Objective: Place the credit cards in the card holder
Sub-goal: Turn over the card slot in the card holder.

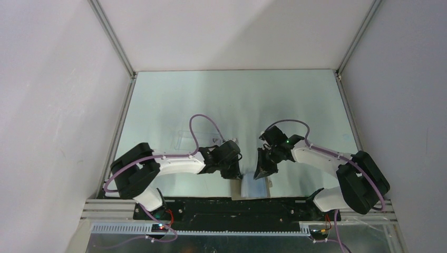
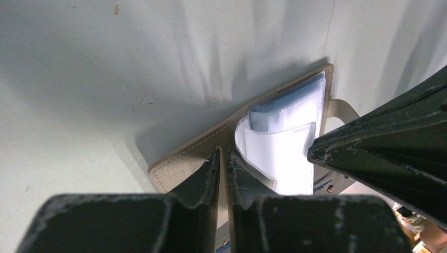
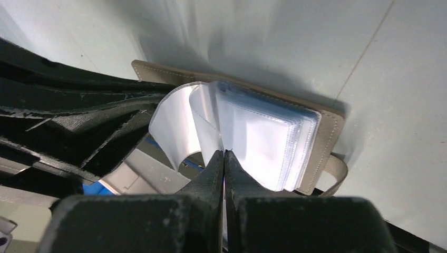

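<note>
The card holder (image 1: 252,188) lies open at the table's near edge, a grey-brown fold-over wallet (image 2: 179,168) with a tab (image 3: 337,171) and a stack of clear sleeves (image 3: 274,142). My left gripper (image 2: 223,153) is shut on its left cover flap, seen from above at the left gripper (image 1: 235,171). My right gripper (image 3: 224,153) is shut, its tips pinching one clear sleeve that curls up from the stack; from above the right gripper (image 1: 262,171) stands just right of the left one. The credit cards are out of view.
A clear plastic box (image 1: 187,138) lies faintly visible behind the left arm. The black base rail (image 1: 237,208) runs directly below the wallet. White walls enclose the table on three sides.
</note>
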Controlling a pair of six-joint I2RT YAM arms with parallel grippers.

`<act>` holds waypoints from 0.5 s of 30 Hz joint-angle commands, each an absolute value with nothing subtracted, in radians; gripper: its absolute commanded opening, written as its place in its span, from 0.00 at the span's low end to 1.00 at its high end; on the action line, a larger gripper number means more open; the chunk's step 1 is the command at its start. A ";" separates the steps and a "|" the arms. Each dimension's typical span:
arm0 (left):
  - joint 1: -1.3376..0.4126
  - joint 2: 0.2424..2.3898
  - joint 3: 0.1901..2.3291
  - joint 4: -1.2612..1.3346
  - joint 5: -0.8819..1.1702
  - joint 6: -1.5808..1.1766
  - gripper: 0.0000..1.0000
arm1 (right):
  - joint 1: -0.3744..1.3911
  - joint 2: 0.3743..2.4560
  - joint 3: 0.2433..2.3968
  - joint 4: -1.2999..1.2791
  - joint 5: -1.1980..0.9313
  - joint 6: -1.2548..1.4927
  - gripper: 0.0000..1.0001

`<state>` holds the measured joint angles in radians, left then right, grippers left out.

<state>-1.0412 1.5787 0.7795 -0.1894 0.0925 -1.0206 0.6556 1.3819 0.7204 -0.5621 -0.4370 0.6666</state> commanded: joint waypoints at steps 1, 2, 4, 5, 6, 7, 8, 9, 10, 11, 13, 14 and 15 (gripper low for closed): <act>-1.043 1.548 0.774 -0.179 0.081 -1.015 0.14 | 0.669 1.379 0.755 -0.520 -0.504 0.701 0.02; -1.044 1.536 0.773 -0.178 0.077 -1.014 0.14 | 0.670 1.377 0.755 -0.518 -0.507 0.703 0.04; -1.043 1.517 0.769 -0.182 0.069 -1.012 0.14 | 0.673 1.380 0.755 -0.508 -0.519 0.708 0.07; -1.043 1.511 0.768 -0.182 0.064 -1.008 0.15 | 0.676 1.386 0.754 -0.500 -0.525 0.709 0.09; -1.043 1.495 0.768 -0.184 0.061 -1.006 0.15 | 0.682 1.390 0.755 -0.490 -0.528 0.710 0.14; -1.043 1.472 0.767 -0.186 0.053 -1.004 0.16 | 0.685 1.402 0.755 -0.482 -0.537 0.712 0.16; -1.043 1.459 0.765 -0.190 0.047 -1.003 0.17 | 0.693 1.409 0.754 -0.461 -0.544 0.713 0.21; -1.043 1.428 0.763 -0.193 0.034 -1.002 0.19 | 0.696 1.421 0.755 -0.450 -0.559 0.721 0.23; -1.043 1.412 0.759 -0.200 0.025 -1.002 0.20 | 0.706 1.434 0.754 -0.422 -0.567 0.724 0.26; -1.044 1.375 0.758 -0.205 0.009 -1.001 0.22 | 0.711 1.441 0.753 -0.407 -0.585 0.732 0.28; -1.041 1.315 0.751 -0.228 -0.037 -1.001 0.27 | 0.724 1.460 0.755 -0.355 -0.613 0.752 0.30; -1.039 1.295 0.743 -0.243 -0.050 -1.002 0.28 | 0.735 1.474 0.755 -0.323 -0.622 0.767 0.31; -1.036 1.256 0.737 -0.251 -0.073 -1.003 0.31 | 0.740 1.480 0.755 -0.305 -0.637 0.775 0.32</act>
<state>-1.0412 1.3830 0.7582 -0.2150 0.0326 -1.0183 0.7139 1.4498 0.7204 -0.4316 -0.5591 0.7269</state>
